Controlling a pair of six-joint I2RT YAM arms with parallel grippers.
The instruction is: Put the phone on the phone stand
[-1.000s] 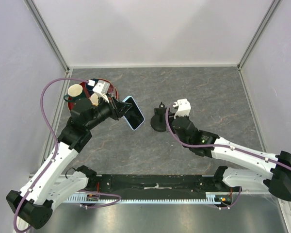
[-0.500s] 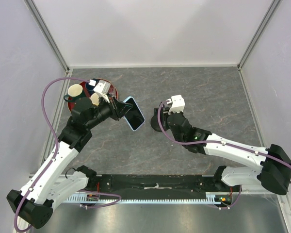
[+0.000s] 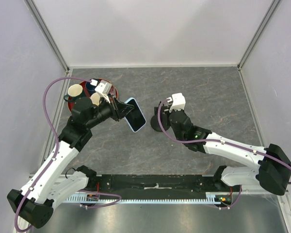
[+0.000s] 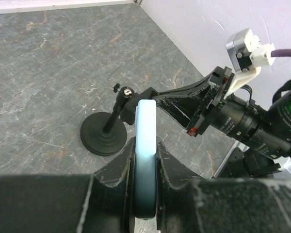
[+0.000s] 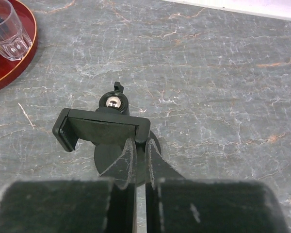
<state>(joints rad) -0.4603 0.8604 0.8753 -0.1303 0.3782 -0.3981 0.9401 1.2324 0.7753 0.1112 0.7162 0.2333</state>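
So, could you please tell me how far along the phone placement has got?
Done: the left gripper has the phone clamped and lifted off the table. In hand: the right gripper pinches one end of the clamp on the phone stand, apparently steadying it. Left: carry the phone across and seat it in the empty clamp.

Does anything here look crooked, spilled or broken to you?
Nothing stands out. The phone is tilted and up off the table, but only because the left jaws pinch it. The stand sits upright on its round base, with the right jaws closed on its top clamp. No spills or damage show.
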